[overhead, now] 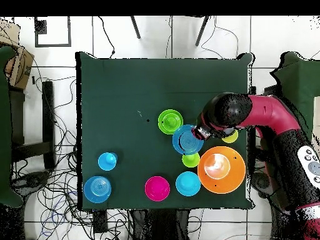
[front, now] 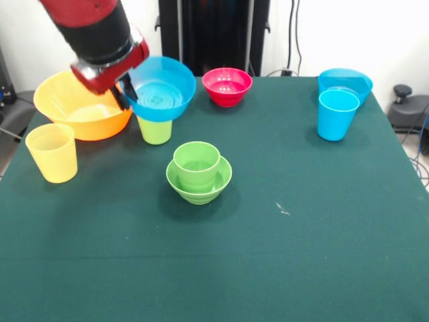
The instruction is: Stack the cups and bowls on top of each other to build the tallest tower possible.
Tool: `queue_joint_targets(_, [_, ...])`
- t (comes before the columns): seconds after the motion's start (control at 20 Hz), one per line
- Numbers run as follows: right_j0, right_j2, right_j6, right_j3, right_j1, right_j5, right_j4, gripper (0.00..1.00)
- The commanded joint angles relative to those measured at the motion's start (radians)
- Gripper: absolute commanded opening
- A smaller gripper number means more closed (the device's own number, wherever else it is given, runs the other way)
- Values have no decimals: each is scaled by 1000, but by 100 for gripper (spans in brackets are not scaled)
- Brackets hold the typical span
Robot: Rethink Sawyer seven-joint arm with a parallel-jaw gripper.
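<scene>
My gripper (front: 126,94) is shut on the rim of the wide shallow blue bowl (front: 161,90) and holds it in the air, tilted, above the yellow-green cup (front: 155,129). In the overhead view the gripper (overhead: 199,132) and the held bowl (overhead: 187,140) sit between the tower (overhead: 170,121) and the yellow-green cup (overhead: 190,160). The tower (front: 198,172), a green stepped cup nested in a small green bowl, stands mid-table, in front of and to the right of the held bowl.
The big yellow-orange bowl (front: 80,107) and the pale yellow cup (front: 52,153) stand at the left. The red bowl (front: 226,86) is at the back. The sky blue cup (front: 337,114) and a blue bowl (front: 346,80) stand at the right. Another blue round piece (overhead: 187,183) shows only overhead.
</scene>
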Motion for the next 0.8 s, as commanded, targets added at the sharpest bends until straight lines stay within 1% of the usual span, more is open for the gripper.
queue_joint_targets(0.05, [16, -8, 136, 125, -123, -99, 67, 0])
queue_joint_targets(0.25, [40, -8, 192, 165, -187, -123, 134, 0])
queue_joint_targets(0.4, [91, -42, 248, 169, -202, -95, 172, 0])
queue_joint_targets(0.55, [141, -86, 313, 173, -201, -109, 170, 0])
queue_joint_targets(0.7, [170, -118, 370, 196, -211, -154, 180, 0])
queue_joint_targets(0.8, [192, -139, 405, 204, -216, -167, 183, 0])
